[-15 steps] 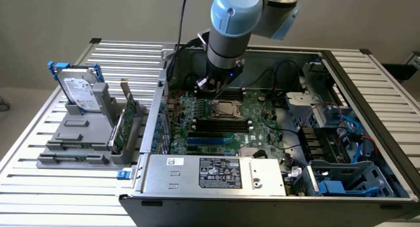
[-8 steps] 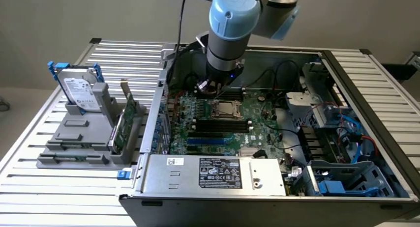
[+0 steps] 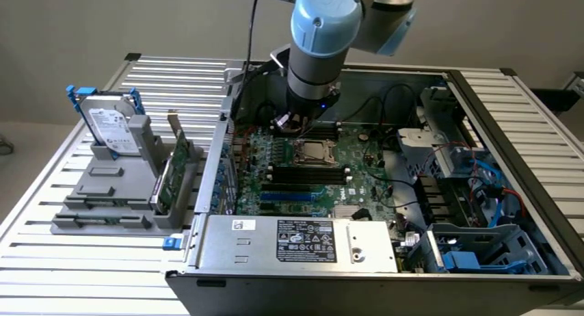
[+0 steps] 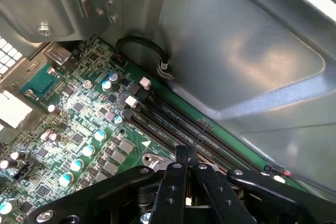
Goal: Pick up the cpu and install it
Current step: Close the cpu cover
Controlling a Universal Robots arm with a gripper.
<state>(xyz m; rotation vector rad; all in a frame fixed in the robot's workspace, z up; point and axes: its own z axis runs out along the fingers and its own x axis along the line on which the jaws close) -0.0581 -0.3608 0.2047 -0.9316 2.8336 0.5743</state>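
As far as can be judged from the exterior view, finds the small flat silvery-beige square cpu [image 3: 315, 150] lying inside the square metal-framed socket [image 3: 299, 142] at the middle of the green motherboard [image 3: 365, 186]; cannot be sure, given how small the pale patch there looks. Sees no chip in the black two-fingered pincer [image 4: 186, 151]: clenched, fingertips pressed together, nothing visible between them. Hangs just above the board near the long black memory slots [image 4: 178, 124], on the socket's side away from the silver labelled power supply box [image 3: 301, 244], inside the open grey computer case [image 3: 511, 165] and under the pale blue-and-grey robot arm [image 3: 319, 49]. Reads as late in the job: pick-up and placing apparently done, full seating and any latch unconfirmed. Shows, outside the case at the exterior view's left, the big silver hard drive [image 3: 109, 128] with white label and blue bracket upright in a grey plastic holder [image 3: 100, 206] on the slatted metal table [image 3: 55, 275], a green card [image 3: 174, 169] standing just beside it, all well apart from the pincer.
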